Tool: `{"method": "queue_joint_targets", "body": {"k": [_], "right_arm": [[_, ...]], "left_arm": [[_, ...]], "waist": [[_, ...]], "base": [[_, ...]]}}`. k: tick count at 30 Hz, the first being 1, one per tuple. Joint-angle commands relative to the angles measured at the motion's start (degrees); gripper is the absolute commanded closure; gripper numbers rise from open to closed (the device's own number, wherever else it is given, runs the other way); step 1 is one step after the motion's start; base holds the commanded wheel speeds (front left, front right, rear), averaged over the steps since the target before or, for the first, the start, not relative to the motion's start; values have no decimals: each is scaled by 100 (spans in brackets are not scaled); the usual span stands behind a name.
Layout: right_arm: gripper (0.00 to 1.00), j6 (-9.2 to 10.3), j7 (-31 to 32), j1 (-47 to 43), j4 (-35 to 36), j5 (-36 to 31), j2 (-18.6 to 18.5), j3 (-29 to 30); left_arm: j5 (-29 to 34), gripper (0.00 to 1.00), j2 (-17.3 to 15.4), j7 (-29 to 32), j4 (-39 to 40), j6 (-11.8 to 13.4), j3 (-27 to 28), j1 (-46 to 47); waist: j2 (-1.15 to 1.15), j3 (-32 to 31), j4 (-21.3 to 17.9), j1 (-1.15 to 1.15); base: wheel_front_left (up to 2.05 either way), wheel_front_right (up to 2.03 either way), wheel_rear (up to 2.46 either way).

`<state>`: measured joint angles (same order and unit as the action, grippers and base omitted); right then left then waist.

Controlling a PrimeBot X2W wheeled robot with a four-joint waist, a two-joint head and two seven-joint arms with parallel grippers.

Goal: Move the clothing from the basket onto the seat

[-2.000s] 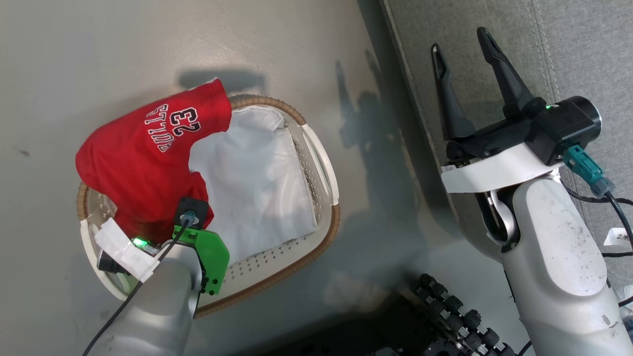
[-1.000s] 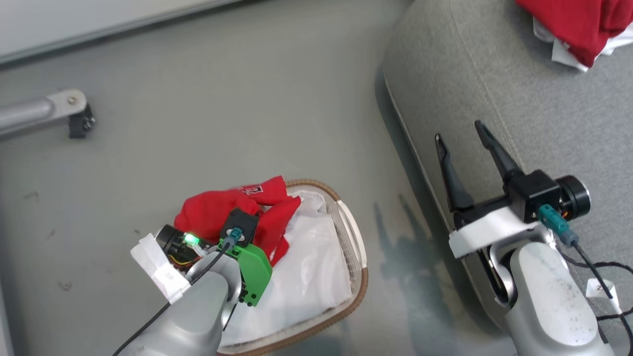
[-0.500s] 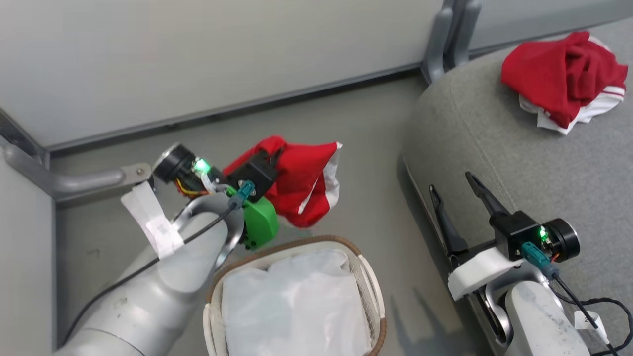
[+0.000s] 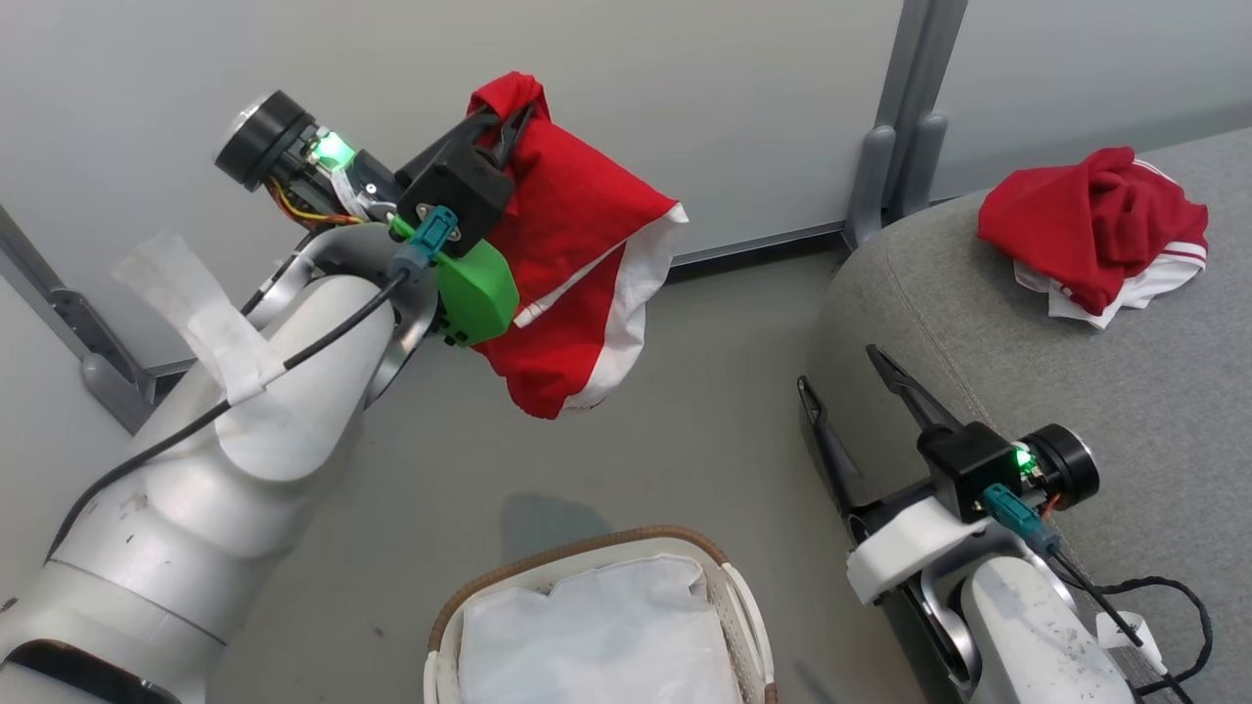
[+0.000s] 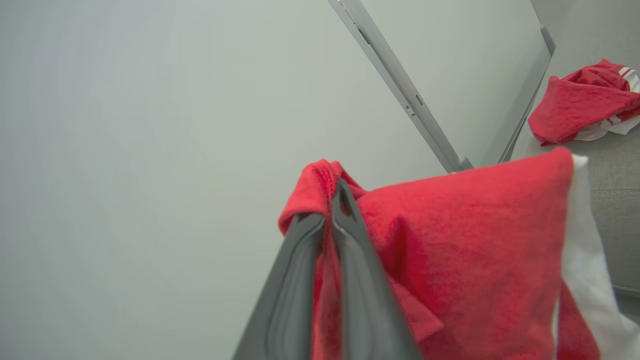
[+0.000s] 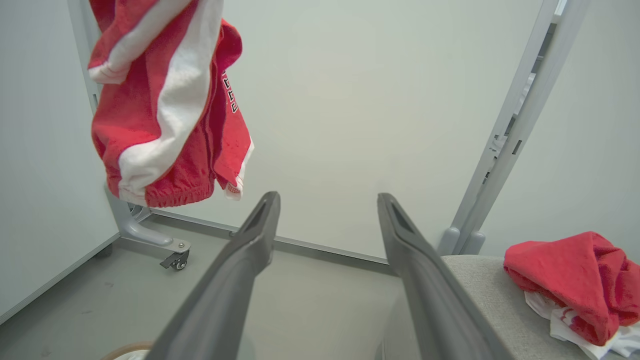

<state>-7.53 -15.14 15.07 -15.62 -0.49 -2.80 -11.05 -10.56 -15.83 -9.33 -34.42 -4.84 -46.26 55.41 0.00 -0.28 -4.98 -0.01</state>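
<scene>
My left claw [image 4: 504, 122] clamps the red white-trimmed jersey [image 4: 577, 254], held high to clear the white slotted basket [image 4: 606, 536] below; grey woven sofa seat [image 4: 978, 323] lies right of it; right claw [image 4: 836, 367] spread, empty.

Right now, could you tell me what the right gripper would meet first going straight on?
Probably the pale grey wall panel; ahead of the right gripper the way looks free until then.
</scene>
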Motion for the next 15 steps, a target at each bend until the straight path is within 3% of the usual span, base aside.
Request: {"method": "queue_joint_targets", "body": {"k": [1,15], "right_arm": [[0,8,-1,82,1,46,-18,-74],[0,8,-1,667,43,501,-20,-816]], "left_arm": [[-45,100,-71,18,68,45,37,116],[-81,100,-78,10,840,121,-71,98]], "waist": [[0,-10,-6,1],[0,-120,145,1]], "base": [[0,0,0],[0,0,0]]}}
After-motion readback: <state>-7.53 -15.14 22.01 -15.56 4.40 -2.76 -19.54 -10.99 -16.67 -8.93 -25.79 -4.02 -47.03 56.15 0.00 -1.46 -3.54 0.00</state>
